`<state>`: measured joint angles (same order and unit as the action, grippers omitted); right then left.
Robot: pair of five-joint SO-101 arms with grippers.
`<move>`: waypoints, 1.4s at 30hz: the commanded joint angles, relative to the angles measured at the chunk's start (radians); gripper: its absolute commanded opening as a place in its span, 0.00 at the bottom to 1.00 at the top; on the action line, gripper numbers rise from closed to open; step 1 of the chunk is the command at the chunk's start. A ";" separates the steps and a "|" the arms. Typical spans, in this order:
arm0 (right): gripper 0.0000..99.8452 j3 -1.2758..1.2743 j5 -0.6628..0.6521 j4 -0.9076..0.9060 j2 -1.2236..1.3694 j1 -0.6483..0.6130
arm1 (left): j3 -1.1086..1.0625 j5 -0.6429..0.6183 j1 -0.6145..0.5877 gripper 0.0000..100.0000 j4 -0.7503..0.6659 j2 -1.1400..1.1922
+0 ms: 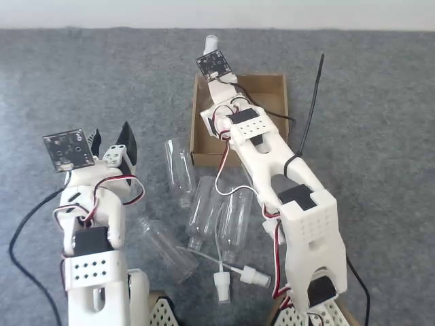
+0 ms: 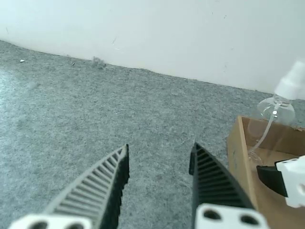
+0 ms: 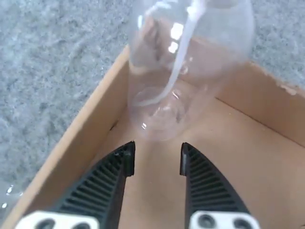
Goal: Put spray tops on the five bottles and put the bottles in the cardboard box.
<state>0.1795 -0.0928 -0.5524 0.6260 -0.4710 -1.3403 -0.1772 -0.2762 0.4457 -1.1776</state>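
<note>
Capped bottle (image 3: 186, 71): upright inside the box (image 1: 273, 95), just past the right gripper (image 3: 156, 153).
Right gripper: fingers apart, holding nothing.
Left gripper (image 2: 159, 155): fingers apart, over carpet.
Uncapped bottles (image 1: 202, 210): four lying between the arms.
Loose spray tops (image 1: 222, 285): beside them.

- We see a grey, felt-like carpet (image 1: 380, 102) covering the whole work surface, its nap faintly mottled.
- We see a plain white wall (image 2: 190, 33) rising at the carpet's far edge, with specks of lint along the seam.
- We find the light soft and even.
</note>
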 commanded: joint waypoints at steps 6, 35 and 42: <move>0.11 0.020 -0.014 -0.007 -0.074 0.002 | 0.008 0.009 -0.005 0.19 -0.032 -0.020; 0.11 0.020 -0.009 -0.384 -0.329 0.001 | 0.007 0.005 -0.038 0.19 -0.035 -0.020; 0.11 0.020 -0.008 -0.542 -0.452 -0.001 | 0.007 0.005 -0.043 0.19 -0.035 -0.020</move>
<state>0.1795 -0.0928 -1.0357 0.2931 -0.4680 -1.3403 -0.1772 -0.3130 0.4457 -1.1776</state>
